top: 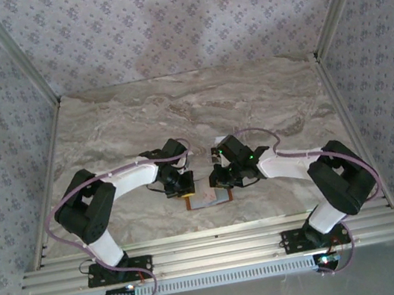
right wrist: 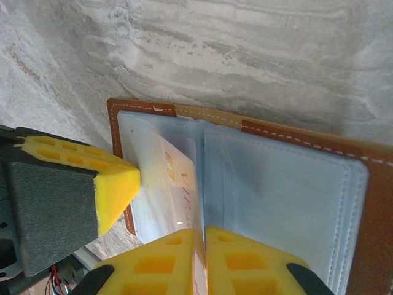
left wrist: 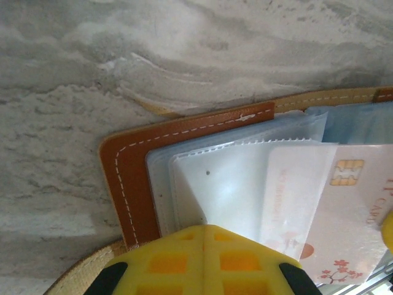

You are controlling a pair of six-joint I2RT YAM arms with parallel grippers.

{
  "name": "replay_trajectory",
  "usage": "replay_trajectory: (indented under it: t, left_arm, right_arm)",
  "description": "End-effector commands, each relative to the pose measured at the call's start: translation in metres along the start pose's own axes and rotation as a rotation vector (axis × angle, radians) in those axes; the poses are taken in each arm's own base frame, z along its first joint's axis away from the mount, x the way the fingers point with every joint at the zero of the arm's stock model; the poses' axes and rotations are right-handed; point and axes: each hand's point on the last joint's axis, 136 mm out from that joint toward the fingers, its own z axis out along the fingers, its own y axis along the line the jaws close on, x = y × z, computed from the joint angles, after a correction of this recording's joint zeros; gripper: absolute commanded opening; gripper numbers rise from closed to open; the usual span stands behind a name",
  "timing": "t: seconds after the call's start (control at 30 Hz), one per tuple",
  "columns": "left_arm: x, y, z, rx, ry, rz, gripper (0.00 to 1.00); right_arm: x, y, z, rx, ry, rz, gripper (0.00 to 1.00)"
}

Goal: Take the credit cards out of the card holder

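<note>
With right claw point(right wrist: 201, 235) nearly closed, pinched edge of pale card point(right wrist: 175, 178), partly out of wallet point(right wrist: 288, 132) lying open midway along near edge of desk point(right wrist: 245, 55). Pressed left claw point(left wrist: 206, 236), fully closed and empty, onto clear sleeve point(left wrist: 227, 184). Probably risked dragging wallet along, or losing card through weak pinch.

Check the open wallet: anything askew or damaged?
Small pale scuff by the stitching on the brown border of the card holder. The pale card sits partly out of its clear sleeve, looking skewed. No tears visible.
</note>
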Motion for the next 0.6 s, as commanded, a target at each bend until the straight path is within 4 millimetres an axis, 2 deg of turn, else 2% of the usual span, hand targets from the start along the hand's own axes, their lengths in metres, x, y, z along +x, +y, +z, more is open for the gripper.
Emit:
replay_trajectory:
  t: [0.0,0.33,0.57]
  left_arm:
    - [0.012,0.024,0.014,-0.104,0.059,-0.008,0.06]
    - [0.012,0.023,0.016,-0.104,0.065,-0.006,0.07]
    - [0.012,0.025,0.015,-0.108,0.063,-0.008,0.07]
  right_arm:
    - [0.001,0.01,0.002,-0.029,0.019,-0.006,0.13]
    - [0.003,0.013,0.01,-0.062,0.042,-0.001,0.12]
    - [-0.001,-0.002,-0.004,0.04,0.003,-0.01,0.04]
